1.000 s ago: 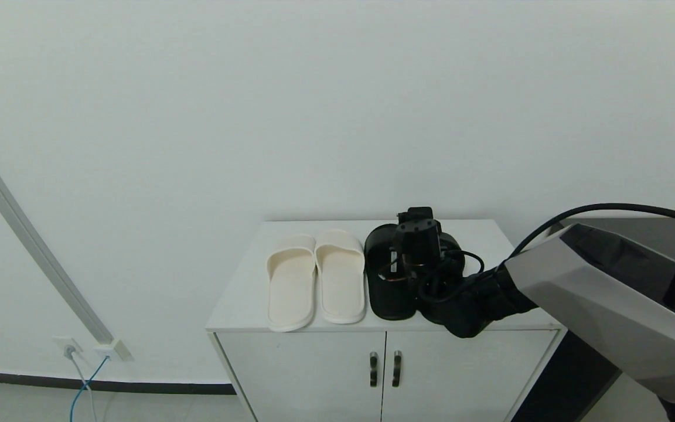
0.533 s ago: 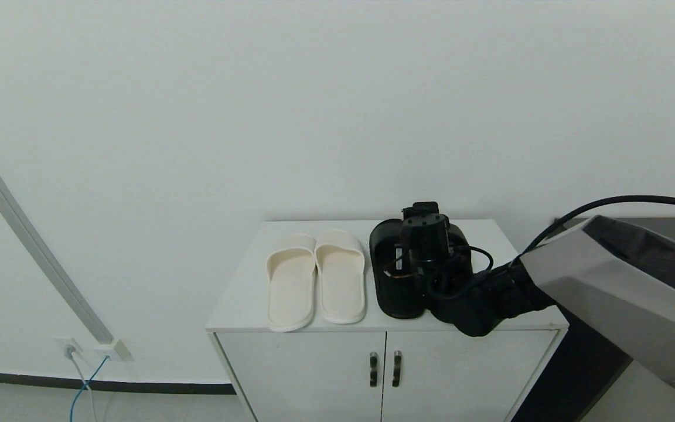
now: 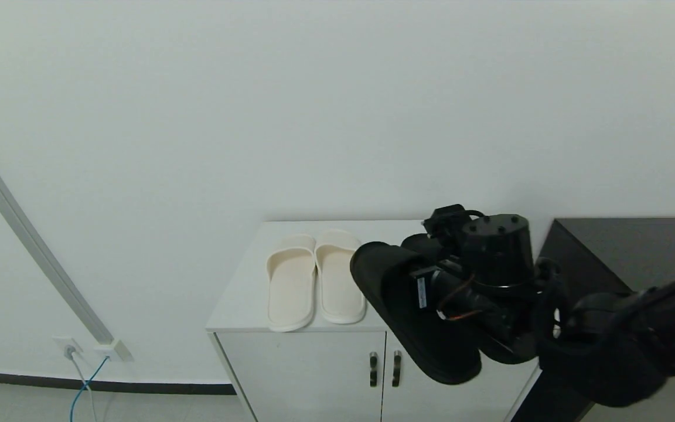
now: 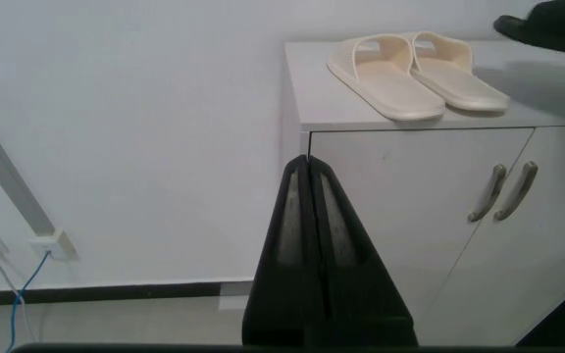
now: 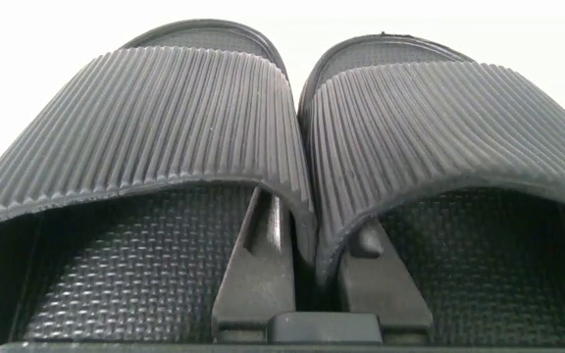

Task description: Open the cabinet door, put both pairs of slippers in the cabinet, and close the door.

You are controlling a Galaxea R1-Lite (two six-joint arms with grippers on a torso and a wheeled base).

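A pair of black slippers (image 3: 416, 316) hangs tilted in the air in front of the white cabinet (image 3: 308, 375), over its right door. My right gripper (image 3: 434, 281) is shut on the slippers. In the right wrist view its fingers (image 5: 263, 257) pinch the touching inner edges of both black slippers (image 5: 165, 127). A cream pair of slippers (image 3: 314, 281) lies side by side on the cabinet top. Both cabinet doors are closed, with their handles (image 3: 385, 368) at the middle. My left gripper (image 4: 309, 211) is shut and empty, just above the height of the cabinet top and off to its left, with the cream slippers (image 4: 415, 71) farther ahead.
A black table (image 3: 630, 246) stands right against the cabinet's right side. A white wall runs behind. On the left, a grey conduit (image 3: 27, 240) slants down to wall sockets (image 3: 88, 349) with a blue cable near the floor.
My right arm has lifted the black slippers off the cabinet top and drawn them forward and to the right, tilting them. The cream pair has not moved.
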